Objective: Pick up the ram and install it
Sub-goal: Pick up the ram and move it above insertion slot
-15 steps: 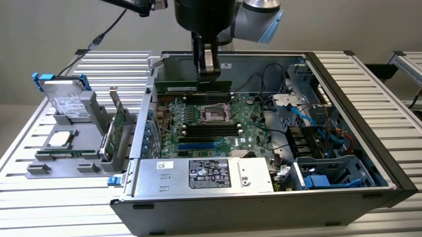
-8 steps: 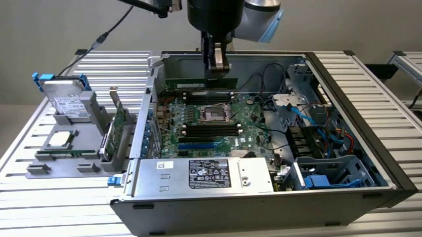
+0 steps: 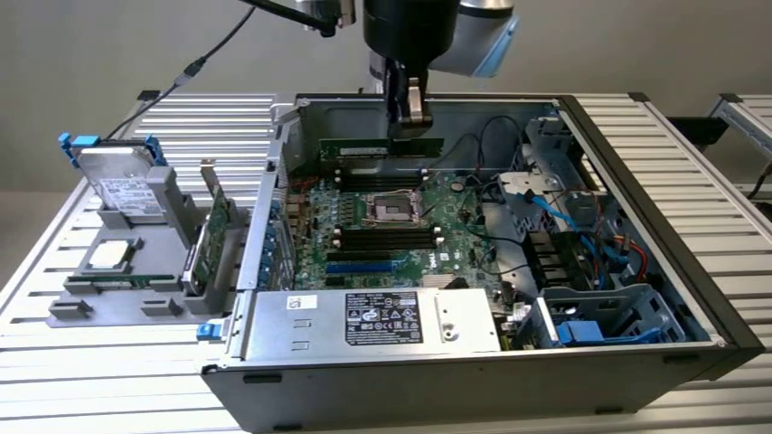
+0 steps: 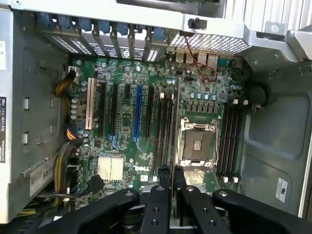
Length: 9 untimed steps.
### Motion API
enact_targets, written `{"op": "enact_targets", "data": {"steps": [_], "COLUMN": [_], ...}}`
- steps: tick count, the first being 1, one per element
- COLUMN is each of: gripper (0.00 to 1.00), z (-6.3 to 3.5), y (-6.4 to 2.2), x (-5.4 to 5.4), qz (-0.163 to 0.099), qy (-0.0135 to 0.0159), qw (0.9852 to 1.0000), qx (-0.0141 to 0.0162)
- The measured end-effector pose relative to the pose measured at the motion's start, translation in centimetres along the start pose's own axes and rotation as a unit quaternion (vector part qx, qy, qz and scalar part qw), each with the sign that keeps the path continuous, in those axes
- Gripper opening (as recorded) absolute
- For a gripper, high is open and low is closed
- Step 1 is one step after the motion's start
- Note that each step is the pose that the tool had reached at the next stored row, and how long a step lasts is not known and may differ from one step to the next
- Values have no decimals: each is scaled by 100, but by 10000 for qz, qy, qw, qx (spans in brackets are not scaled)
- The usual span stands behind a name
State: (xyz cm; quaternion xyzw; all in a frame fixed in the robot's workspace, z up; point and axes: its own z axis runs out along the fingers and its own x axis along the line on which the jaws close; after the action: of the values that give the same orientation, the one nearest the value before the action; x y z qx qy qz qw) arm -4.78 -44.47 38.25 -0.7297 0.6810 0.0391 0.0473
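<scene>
Ram [image 3: 380, 147] | gripped by fingers [image 3: 414, 113] | above motherboard slots [image 3: 376, 169] | cables [image 3: 489, 137] nearby

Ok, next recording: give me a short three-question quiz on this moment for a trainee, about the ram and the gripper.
1. True or false: the gripper is shut on the ram.
2. The ram hangs over: A the grey tray; B the motherboard; C the power supply.
3. What sits between the two banks of black slots?
Key: 1 true; 2 B; 3 the CPU socket.
</scene>
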Motion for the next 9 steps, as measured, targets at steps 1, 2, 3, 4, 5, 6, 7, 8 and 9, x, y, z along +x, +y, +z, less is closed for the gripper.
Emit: {"op": "enact_targets", "data": {"steps": [1, 2, 3, 4, 5, 6, 7, 8, 9], "gripper": [13, 13, 13, 13, 13, 13, 13, 13, 13], "z": [14, 27, 41, 54, 67, 78, 88, 96, 102], "y": [-22, -46, -66, -86, -105, -119, -125, -126, -127], "x": [-19, -40, -61, -82, -104, -127, -145, -156, -164], "qz": [0, 0, 0, 1, 1, 0, 2, 10, 22], "qy": [0, 0, 0, 0, 0, 0, 0, 0, 0], "qw": [10000, 10000, 10000, 10000, 10000, 10000, 10000, 10000, 10000], "qx": [0, 0, 0, 0, 0, 0, 1, 1, 3]}}
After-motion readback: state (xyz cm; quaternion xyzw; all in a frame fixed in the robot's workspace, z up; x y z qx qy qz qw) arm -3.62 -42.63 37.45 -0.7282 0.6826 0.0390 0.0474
